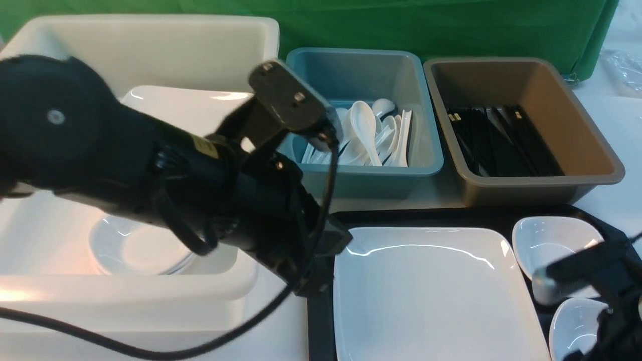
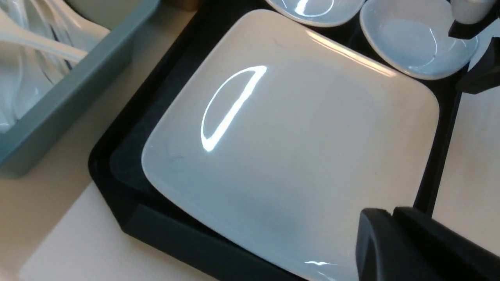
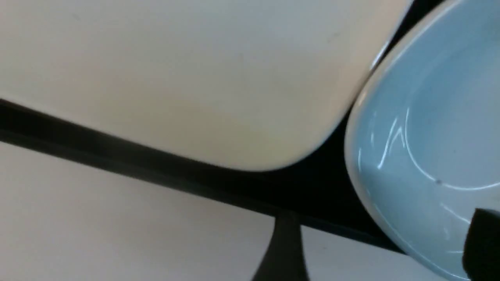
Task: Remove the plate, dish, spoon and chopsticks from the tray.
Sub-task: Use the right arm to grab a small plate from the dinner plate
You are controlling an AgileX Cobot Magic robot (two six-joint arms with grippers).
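One plate, two dishes on one tray; right hand wide, left hand shut.

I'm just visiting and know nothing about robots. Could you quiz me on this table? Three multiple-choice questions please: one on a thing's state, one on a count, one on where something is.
1. The big white plate is:
A. empty
B. heaped with food
C. cracked in two

2. How many small dishes sit beside it on the black tray?
A. one
B. two
C. four

3. Where are the black chopsticks?
A. on the plate
B. in the brown bin
C. on the tray

Answers:
1 A, its glossy surface is bare.
2 B, there is a farther dish and a nearer dish.
3 B, they lie together on that bin's floor.
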